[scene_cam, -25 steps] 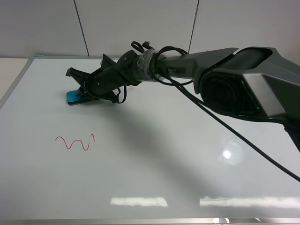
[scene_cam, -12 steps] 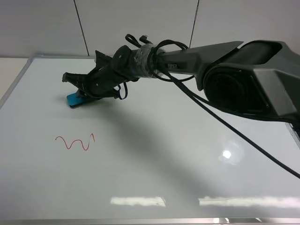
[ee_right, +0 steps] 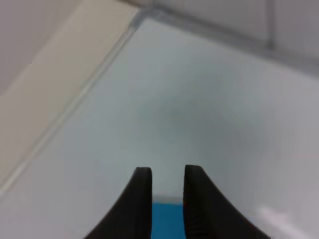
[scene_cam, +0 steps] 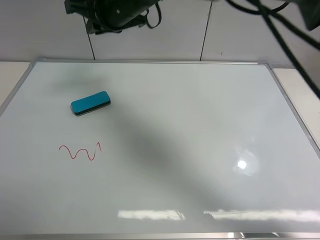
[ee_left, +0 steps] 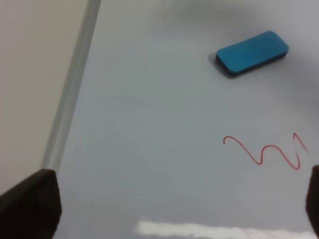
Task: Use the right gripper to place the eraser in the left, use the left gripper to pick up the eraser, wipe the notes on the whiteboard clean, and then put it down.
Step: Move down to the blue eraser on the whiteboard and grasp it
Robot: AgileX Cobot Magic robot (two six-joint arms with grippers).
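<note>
The turquoise eraser (scene_cam: pixel 90 103) lies flat on the whiteboard (scene_cam: pixel 200 125), at its left far part, free of both grippers. The notes (scene_cam: pixel 80 151), a red squiggle, are a little nearer than it. My right gripper (scene_cam: pixel 80 12) hangs high above the board's far left edge, empty. In the right wrist view its jaws (ee_right: pixel 167 184) stand a little apart, with a strip of the eraser (ee_right: pixel 167 221) showing far below between them. My left gripper (ee_left: pixel 172 204) is wide open and empty above the board, with the eraser (ee_left: pixel 252 53) and the notes (ee_left: pixel 264 152) ahead of it. The left arm is out of the high view.
The board's silver frame (ee_left: pixel 75 84) borders a beige surface (ee_left: pixel 30 74) on the left. A grey panelled wall (scene_cam: pixel 150 30) stands behind. The right arm's black cable (scene_cam: pixel 285 40) crosses the upper right. Light glare (scene_cam: pixel 242 164) lies on the board's near right.
My right gripper has let go of the eraser and risen up and away from it. The eraser now lies alone on the board.
</note>
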